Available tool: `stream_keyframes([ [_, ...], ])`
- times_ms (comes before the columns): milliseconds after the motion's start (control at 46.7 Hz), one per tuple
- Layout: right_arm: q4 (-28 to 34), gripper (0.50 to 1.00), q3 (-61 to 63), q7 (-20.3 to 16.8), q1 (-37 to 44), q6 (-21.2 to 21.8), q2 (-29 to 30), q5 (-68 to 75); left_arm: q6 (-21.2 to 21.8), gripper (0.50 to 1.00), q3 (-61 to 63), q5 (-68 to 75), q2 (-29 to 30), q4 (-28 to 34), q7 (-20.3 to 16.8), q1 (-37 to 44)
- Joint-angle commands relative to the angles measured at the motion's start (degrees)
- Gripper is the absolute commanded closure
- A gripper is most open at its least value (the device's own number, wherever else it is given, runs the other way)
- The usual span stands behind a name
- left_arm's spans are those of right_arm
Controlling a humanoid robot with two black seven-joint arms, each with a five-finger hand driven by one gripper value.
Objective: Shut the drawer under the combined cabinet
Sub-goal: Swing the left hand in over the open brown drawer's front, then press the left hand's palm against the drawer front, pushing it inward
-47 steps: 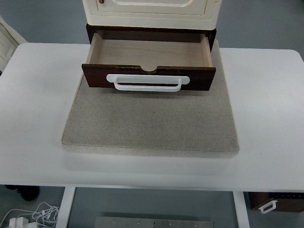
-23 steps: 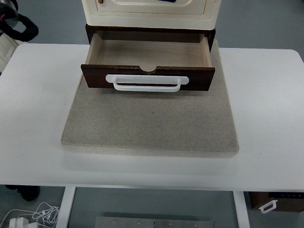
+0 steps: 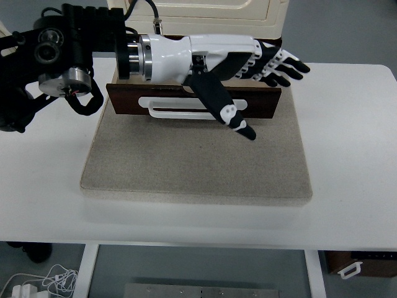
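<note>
The dark brown drawer [image 3: 260, 102] with a white handle [image 3: 167, 105] stands pulled out under the cream cabinet [image 3: 267, 15], on a grey mat [image 3: 192, 161]. My left arm comes in from the left and stretches across above the open drawer, hiding its inside. My left hand [image 3: 260, 68] is open, fingers [image 3: 288, 68] spread toward the right past the drawer's right end, thumb [image 3: 226, 108] pointing down over the drawer front and handle. I cannot tell whether the hand touches the drawer.
The mat lies on a white table [image 3: 347, 155]. The arm's black joints [image 3: 62, 49] hang over the table's back left. Below the table's front edge are cables [image 3: 43, 279] at left and a brown box [image 3: 363, 264] at right.
My left arm has swung in from the left and now reaches across over the open drawer. The drawer has not visibly moved.
</note>
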Motion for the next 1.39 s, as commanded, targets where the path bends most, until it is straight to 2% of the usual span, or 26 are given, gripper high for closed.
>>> stream_keyframes([
  [0, 0.0, 0.548, 0.0, 0.0, -0.02, 0.01, 0.0, 0.0, -0.25, 0.504, 2.36, 3.26, -1.02, 0.04, 0.73, 0.42],
  [150, 0.0, 0.548, 0.0, 0.0, -0.02, 0.01, 0.0, 0.0, -1.12, 0.504, 5.53, 4.68, -1.81, -0.67, 1.61, 0.42],
  [428, 0.0, 0.548, 0.0, 0.0, 0.06, 0.01, 0.0, 0.0, -4.29, 0.501, 9.22, 7.31, -1.82, -0.49, 6.97, 0.42],
  [706, 0.0, 0.548, 0.0, 0.0, -0.02, 0.01, 0.0, 0.0, -7.98, 0.501, 9.05, 6.79, -1.55, -0.32, 15.67, -0.02],
  [1027, 0.0, 0.548, 0.0, 0.0, -0.02, 0.01, 0.0, 0.0, -7.45, 0.501, 8.78, 0.73, -1.2, 0.65, 24.19, -0.28],
  [1370, 0.0, 0.548, 0.0, 0.0, 0.06, 0.01, 0.0, 0.0, -7.19, 0.501, 8.61, -3.85, -0.15, 1.62, 25.01, -1.51],
])
